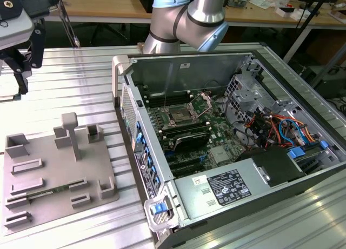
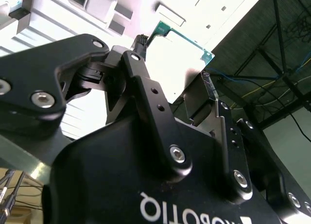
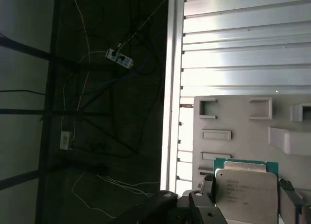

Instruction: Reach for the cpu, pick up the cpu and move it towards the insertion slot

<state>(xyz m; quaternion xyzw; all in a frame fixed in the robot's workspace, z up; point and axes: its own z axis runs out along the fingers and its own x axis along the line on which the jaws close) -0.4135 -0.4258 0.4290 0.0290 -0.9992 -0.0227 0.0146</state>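
Ribbed aluminium slats make up the table (image 1: pixel 81 76), bright and glossy under the light. On it lies a matte grey plastic tray (image 1: pixel 48 206) with raised blocks and rectangular recesses, beside an open sheet-metal computer case (image 1: pixel 178 71). Inside the case, on the green motherboard (image 1: pixel 216 135), sits the insertion slot (image 1: pixel 180 117), a square socket with a shiny metal frame and dark centre.

The black gripper (image 3: pixel 247 198) is clamped on the cpu (image 3: pixel 245 182), one finger (image 3: pixel 206 190) pressing each opposite edge. The chip is thin and square, with a pale silvery lid on a green board. It hangs in the air over the tray, well apart from the socket. Its lower edge is cut off in the first wrist view. In the second wrist view its face is washed out white, with only the green rim clear. In the exterior view the gripper sits at the exterior view's left, partly cut by the frame edge
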